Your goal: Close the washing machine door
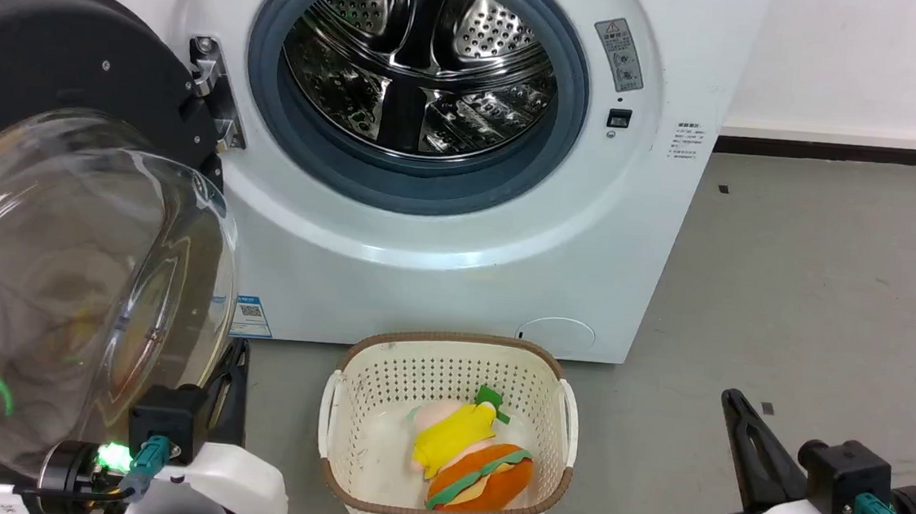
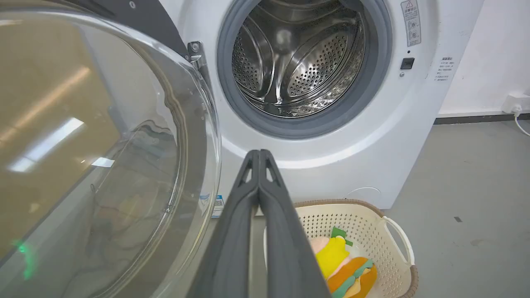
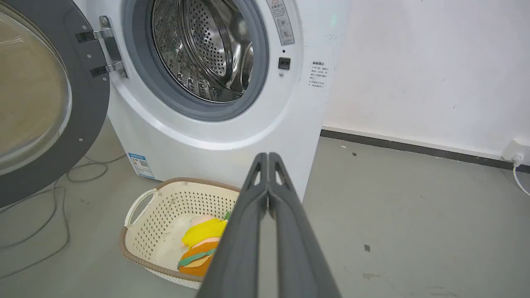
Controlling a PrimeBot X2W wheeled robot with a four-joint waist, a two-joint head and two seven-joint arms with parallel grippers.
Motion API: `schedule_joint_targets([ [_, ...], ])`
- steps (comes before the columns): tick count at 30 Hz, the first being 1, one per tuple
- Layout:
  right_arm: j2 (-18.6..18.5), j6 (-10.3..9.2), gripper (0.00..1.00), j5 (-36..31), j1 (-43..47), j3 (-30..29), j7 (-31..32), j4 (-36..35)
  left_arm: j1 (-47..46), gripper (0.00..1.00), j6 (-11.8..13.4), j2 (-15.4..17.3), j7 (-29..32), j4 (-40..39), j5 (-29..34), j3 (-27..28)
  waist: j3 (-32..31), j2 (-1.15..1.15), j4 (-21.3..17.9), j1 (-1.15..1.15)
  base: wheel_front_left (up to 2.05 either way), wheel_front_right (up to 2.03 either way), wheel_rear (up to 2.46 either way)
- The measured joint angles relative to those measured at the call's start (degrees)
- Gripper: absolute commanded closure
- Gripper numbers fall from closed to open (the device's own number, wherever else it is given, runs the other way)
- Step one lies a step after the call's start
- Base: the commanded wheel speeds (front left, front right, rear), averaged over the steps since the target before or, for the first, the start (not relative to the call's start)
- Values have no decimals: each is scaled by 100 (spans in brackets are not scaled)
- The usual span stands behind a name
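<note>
The white washing machine [image 1: 457, 273] stands ahead with its steel drum [image 1: 420, 66] exposed inside the grey gasket. Its door [image 1: 54, 94] is swung wide open to the left on a metal hinge [image 1: 213, 95], and the clear glass bowl [image 1: 71, 292] bulges toward me. My left gripper [image 1: 236, 350] sits low, just right of the glass bowl, shut with nothing in it; its fingertips [image 2: 260, 154] meet in the left wrist view. My right gripper [image 1: 733, 395] is at the lower right over the floor, also shut and empty, tips [image 3: 267, 156] pressed together. The door [image 3: 49, 103] also shows from the side.
A cream perforated basket [image 1: 349, 395] holding a plush burger toy [image 1: 474, 463] stands on the grey floor in front of the machine, between my arms. Cables [image 3: 49, 215] lie on the floor under the door. A white wall [image 1: 874, 61] runs to the right.
</note>
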Motion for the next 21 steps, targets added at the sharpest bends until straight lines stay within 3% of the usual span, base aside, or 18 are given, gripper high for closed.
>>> schedule_joint_targets([
  [21,0,0,100,0,-4,0,0,0,1,100,0,0,0,0,0,0,0,0,0,0,0,0,0],
])
